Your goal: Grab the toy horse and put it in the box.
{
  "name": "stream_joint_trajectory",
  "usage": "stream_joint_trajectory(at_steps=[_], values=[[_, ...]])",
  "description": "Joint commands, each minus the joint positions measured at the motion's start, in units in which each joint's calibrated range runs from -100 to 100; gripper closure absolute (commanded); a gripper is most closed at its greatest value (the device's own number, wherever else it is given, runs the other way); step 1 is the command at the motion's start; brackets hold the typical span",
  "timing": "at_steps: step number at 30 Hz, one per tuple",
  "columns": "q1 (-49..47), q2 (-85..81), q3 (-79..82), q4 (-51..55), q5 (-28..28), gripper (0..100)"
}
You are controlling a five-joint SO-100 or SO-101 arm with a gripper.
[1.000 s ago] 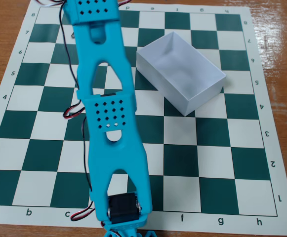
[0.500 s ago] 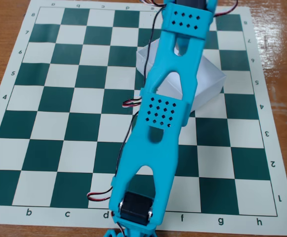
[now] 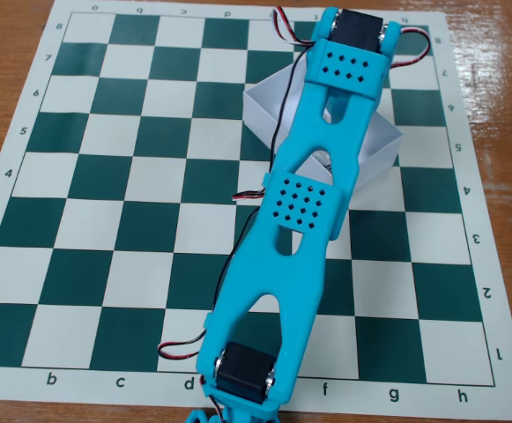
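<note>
The white box [image 3: 269, 99] sits on the chessboard [image 3: 132, 176] right of centre, towards the far side. The cyan arm [image 3: 313, 211] stretches from the bottom edge up across the board and passes over the box, covering most of its inside. The arm's far end, with a black motor [image 3: 359, 33], reaches the top edge of the fixed view. No fingers of the gripper show; they are hidden under the arm or out of frame. A bit of the toy horse shows in the box through the gap in the arm.
The green-and-white chessboard lies on a brown wooden table [image 3: 502, 132]. A second black motor [image 3: 242, 370] sits at the arm's near end by the bottom edge. Thin red, black and white cables [image 3: 178, 348] loop beside the arm.
</note>
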Motion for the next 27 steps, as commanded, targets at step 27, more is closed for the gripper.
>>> stream_joint_trajectory(at_steps=[27], values=[[-19.2,-149.9,173.4,-38.4,-1.4,73]])
